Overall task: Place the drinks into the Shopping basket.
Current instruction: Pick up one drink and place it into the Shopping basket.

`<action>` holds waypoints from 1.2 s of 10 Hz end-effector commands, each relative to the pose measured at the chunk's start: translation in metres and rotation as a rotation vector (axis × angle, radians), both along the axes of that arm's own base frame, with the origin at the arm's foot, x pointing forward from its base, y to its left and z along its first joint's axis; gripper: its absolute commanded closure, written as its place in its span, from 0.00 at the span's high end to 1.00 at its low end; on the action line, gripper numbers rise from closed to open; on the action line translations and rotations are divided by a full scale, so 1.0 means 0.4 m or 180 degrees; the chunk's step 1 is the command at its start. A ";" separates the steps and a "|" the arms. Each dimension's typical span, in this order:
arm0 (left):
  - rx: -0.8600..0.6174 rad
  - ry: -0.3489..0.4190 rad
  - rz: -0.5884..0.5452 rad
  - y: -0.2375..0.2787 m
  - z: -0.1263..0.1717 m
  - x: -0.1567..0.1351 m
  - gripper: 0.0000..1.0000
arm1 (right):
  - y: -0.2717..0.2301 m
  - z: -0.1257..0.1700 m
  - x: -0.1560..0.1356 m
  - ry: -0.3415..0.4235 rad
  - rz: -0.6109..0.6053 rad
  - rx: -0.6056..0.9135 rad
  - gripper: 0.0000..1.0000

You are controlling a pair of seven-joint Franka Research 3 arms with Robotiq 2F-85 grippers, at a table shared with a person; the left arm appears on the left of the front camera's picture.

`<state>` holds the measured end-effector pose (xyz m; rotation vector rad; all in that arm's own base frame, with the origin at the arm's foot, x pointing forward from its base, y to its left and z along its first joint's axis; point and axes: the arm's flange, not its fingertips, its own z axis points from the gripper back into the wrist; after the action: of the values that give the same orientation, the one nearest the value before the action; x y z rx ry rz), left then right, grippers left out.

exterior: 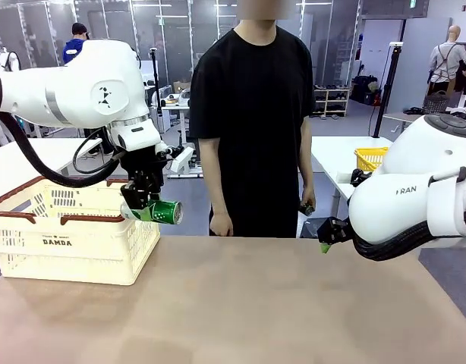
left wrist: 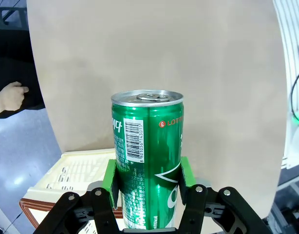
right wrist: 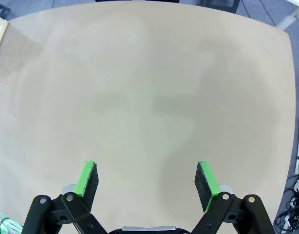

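A green can (exterior: pixel 157 211) hangs on its side over the right rim of the cream Shopping basket (exterior: pixel 73 246), with my left gripper (exterior: pixel 146 203) shut on it from above. In the left wrist view the same green can (left wrist: pixel 147 161) sits between the green pads (left wrist: pixel 110 178), its silver top pointing away, and a corner of the Shopping basket (left wrist: pixel 66 178) lies below it. My right gripper (right wrist: pixel 147 183) stands open above bare table, nothing between its fingers; in the front view it (exterior: pixel 325 244) hovers at the right side.
A person in a black shirt (exterior: pixel 252 121) stands at the far edge, one hand (exterior: pixel 221 224) by the table, the other (exterior: pixel 306 203) holding a small dark thing. A yellow mesh basket (exterior: pixel 369 158) sits on a table behind. The brown tabletop (exterior: pixel 256 303) spreads between the arms.
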<state>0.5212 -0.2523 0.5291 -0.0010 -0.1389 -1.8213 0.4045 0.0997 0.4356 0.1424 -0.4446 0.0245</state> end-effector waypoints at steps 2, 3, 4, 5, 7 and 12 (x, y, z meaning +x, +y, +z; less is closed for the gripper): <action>-0.0026 -0.0022 0.0003 -0.001 0.012 0.002 0.46 | -0.002 -0.002 0.000 0.0008 -0.0002 0.0012 1.00; -0.0026 -0.0022 0.0003 -0.001 0.012 0.002 0.46 | -0.002 -0.002 0.000 0.0008 -0.0002 0.0012 1.00; 0.0000 0.0000 0.0000 0.000 0.000 0.000 0.58 | -0.002 -0.002 0.000 0.0008 -0.0002 0.0012 1.00; -0.0190 0.0008 0.0061 0.030 0.005 0.036 0.58 | -0.002 -0.002 0.000 0.0008 -0.0002 0.0012 1.00; -0.0225 -0.0064 0.0138 0.093 0.043 0.082 0.58 | -0.002 -0.002 0.000 0.0008 -0.0002 0.0012 1.00; -0.0016 0.0097 0.0469 0.294 0.042 0.253 0.58 | -0.002 -0.002 0.000 0.0008 -0.0002 0.0012 1.00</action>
<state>0.6027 -0.1406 0.5404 -0.0016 -0.1563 -1.6725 0.4045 0.0997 0.4356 0.1424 -0.4447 0.0246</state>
